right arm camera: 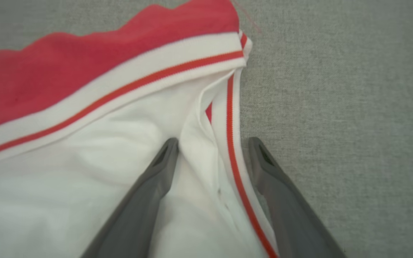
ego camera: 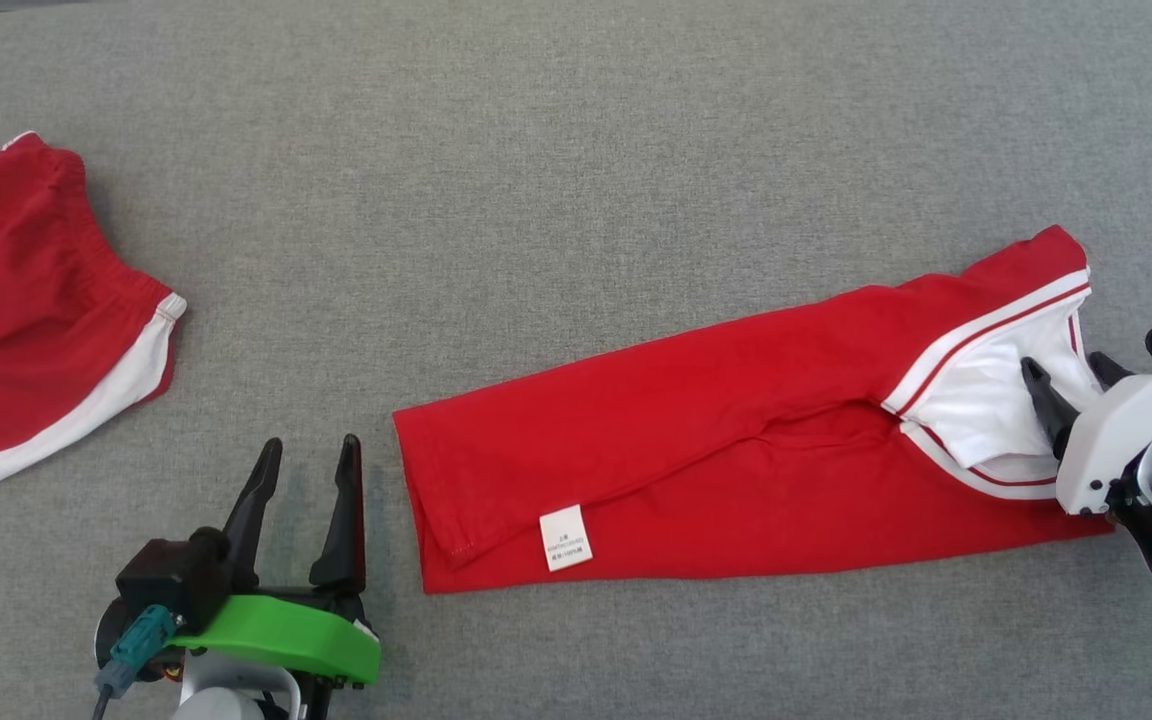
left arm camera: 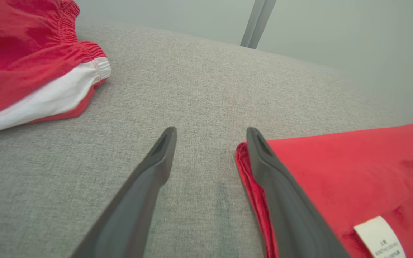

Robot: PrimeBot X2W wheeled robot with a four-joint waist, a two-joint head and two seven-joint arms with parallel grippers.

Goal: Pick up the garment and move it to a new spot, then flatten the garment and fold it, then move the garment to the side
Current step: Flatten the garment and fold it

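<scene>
Red garment: left pincer gapes beside it, right pincer straddles its edge.

One grey bench carried two red garments: one folded shirt and, to its left, one pair of shorts. One white label sat on the shirt. Flanking the shirt were the left end effector and the right end effector, each with two dark fingers.
</scene>
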